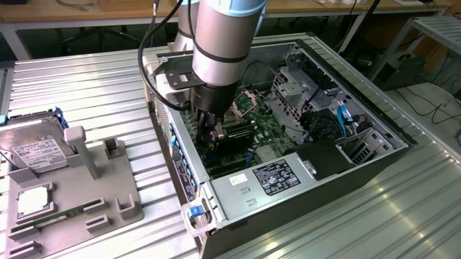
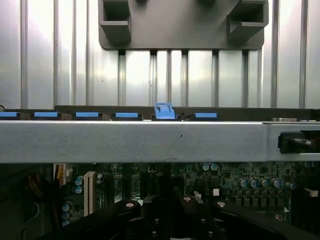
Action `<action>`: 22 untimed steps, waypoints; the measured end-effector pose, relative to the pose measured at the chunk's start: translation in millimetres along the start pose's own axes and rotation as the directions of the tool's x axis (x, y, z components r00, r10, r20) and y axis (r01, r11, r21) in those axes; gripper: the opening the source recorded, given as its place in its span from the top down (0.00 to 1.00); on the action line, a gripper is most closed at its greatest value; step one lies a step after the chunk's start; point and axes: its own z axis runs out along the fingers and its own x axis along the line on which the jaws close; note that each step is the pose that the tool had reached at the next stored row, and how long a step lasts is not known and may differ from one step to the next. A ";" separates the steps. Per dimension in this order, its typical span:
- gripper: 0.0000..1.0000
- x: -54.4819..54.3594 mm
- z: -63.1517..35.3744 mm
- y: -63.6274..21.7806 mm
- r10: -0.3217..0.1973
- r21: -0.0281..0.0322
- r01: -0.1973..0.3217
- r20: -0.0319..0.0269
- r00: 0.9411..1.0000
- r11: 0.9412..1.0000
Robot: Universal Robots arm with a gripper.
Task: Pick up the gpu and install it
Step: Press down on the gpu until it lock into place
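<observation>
**Gripper down in the case, gpu at the slot**

On the exterior view's left, a grey fixture (image 1: 72,199) lies on the ribbed worktop (image 1: 108,91) with a hard drive (image 1: 32,148) leaning in one cradle and a green memory stick (image 1: 54,218) lying flat — none of it is touched. Further right stands the open PC case (image 1: 288,178), and the arm (image 1: 223,43) reaches down into it over the motherboard (image 1: 263,132).

The gripper (image 1: 214,135) is low inside the case, near the wall that carries the blue slot clips (image 2: 164,111). Its fingers are closed; a dark flat card, which I take for the gpu (image 1: 234,139), sits right at the fingertips, though whether it is pinched or merely touched I cannot tell. The card lies just above the board, along the expansion slots, on the side of the gripper toward the power supply (image 1: 277,181).

By my reading the pick is done and the install step is in hand — the card is being seated. That calls for a straight press down, with the card's edge lined up on its slot and its bracket end meeting the rear wall; a tilt could jam the connector.
</observation>
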 end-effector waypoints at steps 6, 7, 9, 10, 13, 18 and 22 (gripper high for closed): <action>0.89 -0.7 -7.5 -2.9 0.000 0.002 0.000 -0.002 1.000 1.000; 0.89 -0.6 -7.7 -8.3 0.000 0.003 0.000 -0.002 1.000 1.000; 0.89 -0.6 -7.9 -14.1 0.000 0.003 0.000 -0.002 1.000 1.000; 0.89 -0.5 -8.1 -17.2 0.000 0.003 0.000 -0.002 1.000 1.000; 0.89 -0.4 -8.4 -25.9 0.000 0.004 0.000 -0.002 1.000 1.000; 0.89 -0.3 -8.7 -31.5 0.000 0.005 0.000 -0.002 1.000 1.000; 0.89 -0.3 -8.7 -32.0 0.000 0.005 0.000 -0.002 1.000 1.000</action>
